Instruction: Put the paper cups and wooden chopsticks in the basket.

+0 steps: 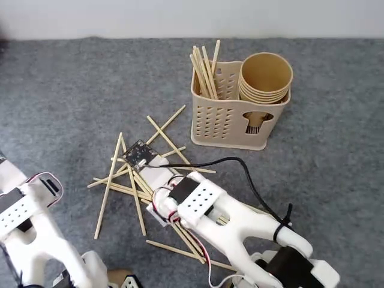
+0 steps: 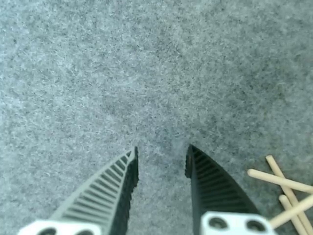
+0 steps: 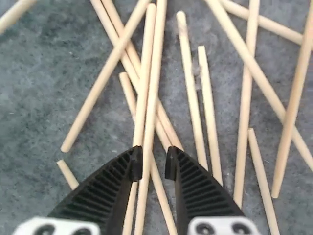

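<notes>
Where the left arm (image 1: pixel 27 210) sits at the near-left edge of the grey worktop (image 1: pixel 72 90), a wide stretch of felt runs from it toward the far edge. Its wrist view shows the left fingers (image 2: pixel 117 191) standing well apart just above the felt, gripping nothing, with a few stick ends (image 2: pixel 281 180) off to one side.

Toward the middle, the loose wooden chopsticks (image 1: pixel 108 186) lie criss-crossed in a flat scatter. The right arm (image 1: pixel 198 204) hangs over the near part of the scatter and hides several sticks from the high view. The right wrist view looks beneath it: the right fingers (image 3: pixel 195 186) stand a narrow gap apart, with two sticks running through that gap. Whether the tips touch the wood is hard to make out.

Farther right and back, with felt between it and the scatter, stands the basket (image 1: pixel 222 120). More upright chopsticks (image 1: pixel 204 72) lean in its left compartment, and a stack of paper cups (image 1: pixel 266 75) is nested in its right one.
</notes>
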Tool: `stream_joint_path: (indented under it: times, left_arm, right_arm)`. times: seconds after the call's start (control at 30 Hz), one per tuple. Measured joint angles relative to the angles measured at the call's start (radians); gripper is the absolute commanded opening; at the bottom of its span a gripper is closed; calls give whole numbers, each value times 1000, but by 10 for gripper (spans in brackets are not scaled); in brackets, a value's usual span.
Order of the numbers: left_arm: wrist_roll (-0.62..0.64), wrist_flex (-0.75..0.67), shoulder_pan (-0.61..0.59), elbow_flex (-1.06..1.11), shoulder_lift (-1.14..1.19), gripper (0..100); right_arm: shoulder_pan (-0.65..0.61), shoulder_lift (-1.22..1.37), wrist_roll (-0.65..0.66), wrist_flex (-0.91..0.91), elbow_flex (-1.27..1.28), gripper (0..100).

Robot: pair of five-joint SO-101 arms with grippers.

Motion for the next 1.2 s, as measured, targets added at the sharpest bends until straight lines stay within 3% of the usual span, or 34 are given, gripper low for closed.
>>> stream_joint_path:
  times: [0.4,0.53,0.63,1.2]
  left_arm:
    - [0,0,0,0,0,159]
    - [0,0,0,0,0,159]
    - [0,0,0,0,0,159]
    - [0,0,0,0,0,159]
  right_arm:
    - [-23,224,-3,-72,-23,93]
    - [-21,230,-3,-72,-32,2]
    - [-14,230,-2,-74,-32,7]
    - [160,-242,109,83,-32,8]
